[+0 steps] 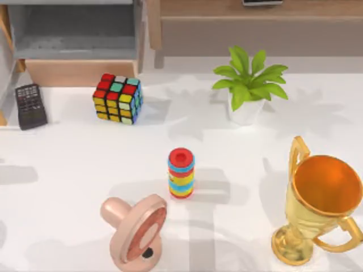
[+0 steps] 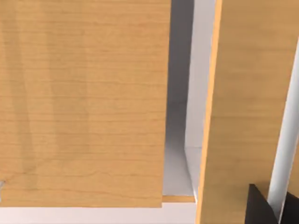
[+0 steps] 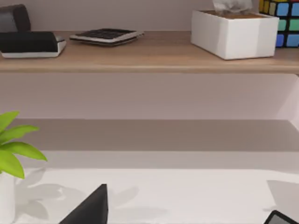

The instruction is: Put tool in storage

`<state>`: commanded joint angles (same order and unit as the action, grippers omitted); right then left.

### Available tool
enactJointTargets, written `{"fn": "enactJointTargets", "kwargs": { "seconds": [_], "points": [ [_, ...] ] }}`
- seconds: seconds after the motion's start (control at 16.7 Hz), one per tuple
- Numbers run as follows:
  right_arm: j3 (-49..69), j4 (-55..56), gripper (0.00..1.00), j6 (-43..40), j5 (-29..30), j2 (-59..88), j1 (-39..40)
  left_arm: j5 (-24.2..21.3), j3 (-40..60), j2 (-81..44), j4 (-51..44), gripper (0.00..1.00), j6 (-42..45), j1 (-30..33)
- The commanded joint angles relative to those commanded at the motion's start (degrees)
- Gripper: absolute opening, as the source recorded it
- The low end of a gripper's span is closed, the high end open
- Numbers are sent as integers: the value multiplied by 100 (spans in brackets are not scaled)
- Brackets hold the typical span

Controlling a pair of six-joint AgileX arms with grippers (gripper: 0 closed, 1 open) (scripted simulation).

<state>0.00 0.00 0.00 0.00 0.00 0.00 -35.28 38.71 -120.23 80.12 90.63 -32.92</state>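
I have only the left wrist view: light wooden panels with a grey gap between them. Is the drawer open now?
Observer: Yes. In the left wrist view the drawer stands pulled out, its grey inside showing in the gap.
Operator: What lies closest to it?
Observer: A black remote control lies on the table near the left end of the shelf compartment's base.
Operator: Anything else near?
Observer: A Rubik's cube stands farther off, just before the base's right end.
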Motion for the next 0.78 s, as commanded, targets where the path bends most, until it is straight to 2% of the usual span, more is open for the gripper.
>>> {"fn": "enactJointTargets", "kwargs": {
  "seconds": [0.18, 0.54, 0.78],
  "points": [
    [0, 0, 100, 0, 0, 0, 0, 237, 442, -191, -263, 0, -4, 242],
    [0, 0, 100, 0, 0, 0, 0, 260, 531, -251, -344, 0, -12, 268],
    [0, 0, 100, 0, 0, 0, 0, 466, 1208, -557, -703, 0, -19, 522]
  ]
}}
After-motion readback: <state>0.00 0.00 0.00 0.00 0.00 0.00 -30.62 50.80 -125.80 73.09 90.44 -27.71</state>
